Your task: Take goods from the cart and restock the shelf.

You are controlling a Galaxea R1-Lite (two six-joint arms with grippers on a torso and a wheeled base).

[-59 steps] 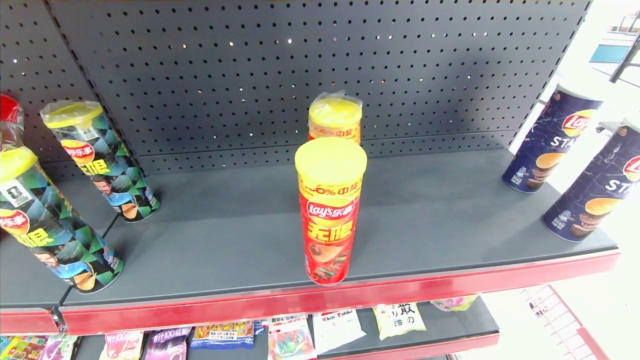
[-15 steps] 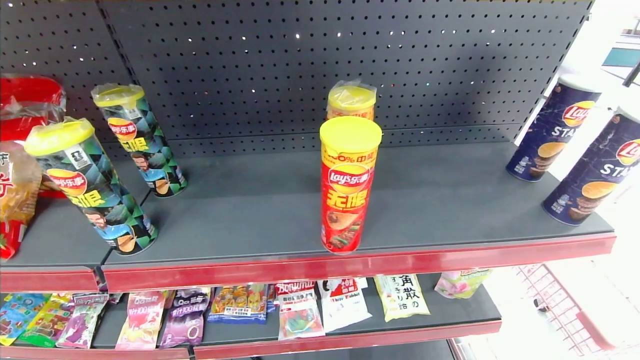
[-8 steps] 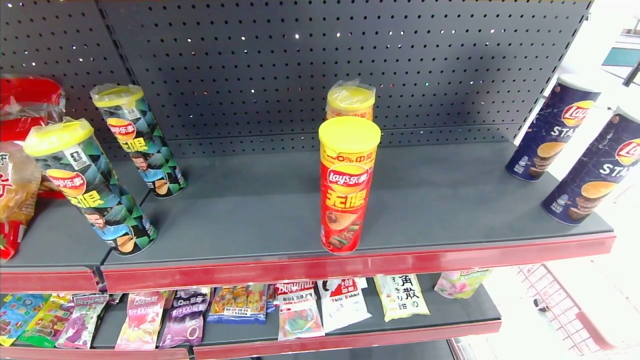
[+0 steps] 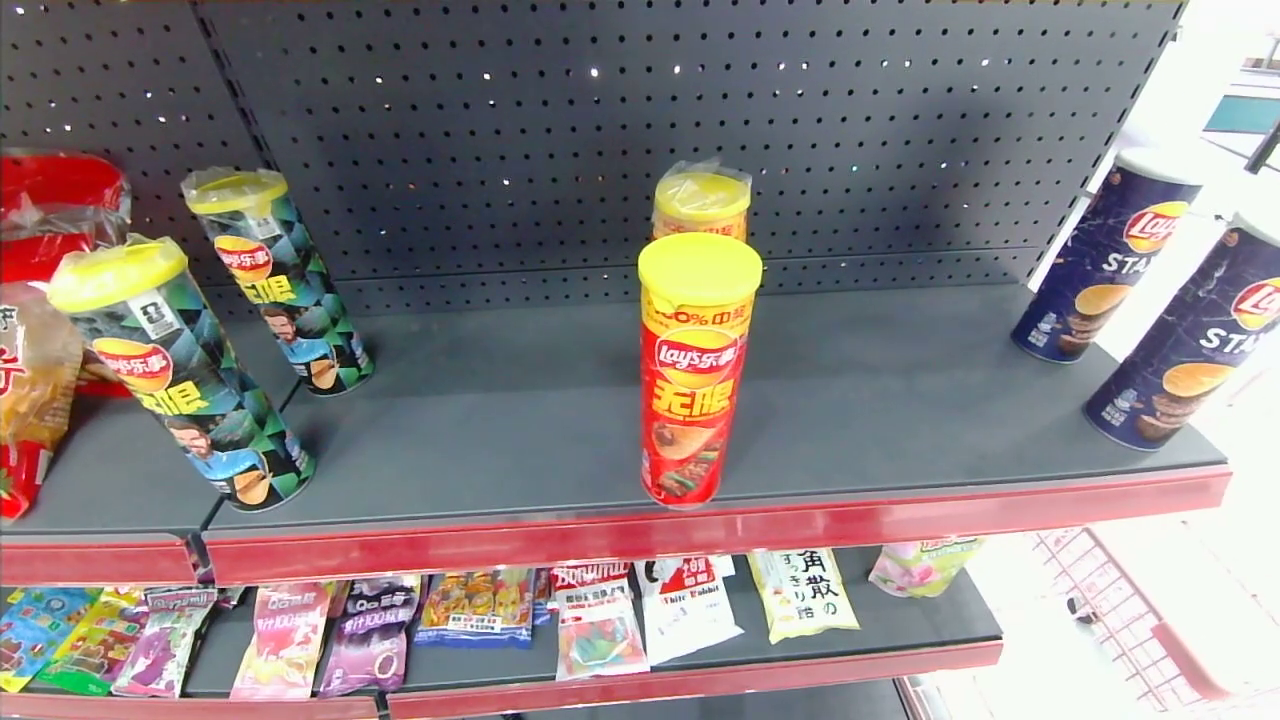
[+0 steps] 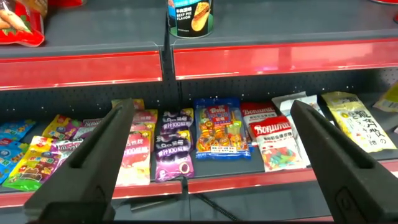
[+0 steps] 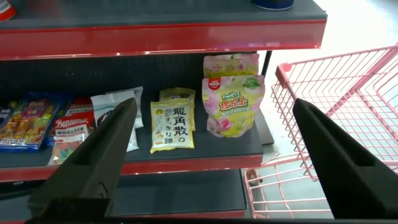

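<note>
Left gripper (image 5: pixel 212 104) is hanging in front of the lower shelf (image 5: pixel 261 180), its two dark fingers (image 5: pixel 93 162) spread wide apart and pointing at a row of flat snack packets (image 5: pixel 176 146) lying on that shelf. Right gripper (image 6: pixel 214 102) is facing the same shelf further right, its fingers (image 6: pixel 99 155) standing just as wide, before a yellow packet (image 6: pixel 172 127) and two pale green and pink pouches (image 6: pixel 233 102), one behind the other, at the shelf's right end. A pink wire cart (image 6: pixel 348 93) is standing just beside that end; what it is holding cannot be told.

On the upper shelf (image 4: pixel 500 420) a red can (image 4: pixel 693 380) with a yellow lid is standing upright at the front edge near the middle, its label carrying a round logo and bold yellow characters. A second yellow-lidded can (image 4: pixel 702 200), wrapped in clear plastic, is standing right behind it against the pegboard back (image 4: pixel 600 120). Two green patterned cans (image 4: pixel 180 370) are standing one behind the other at the left, near a red bag (image 4: pixel 50 210), and two dark blue cans (image 4: pixel 1100 270) are standing at the right end, well apart from the red can
</note>
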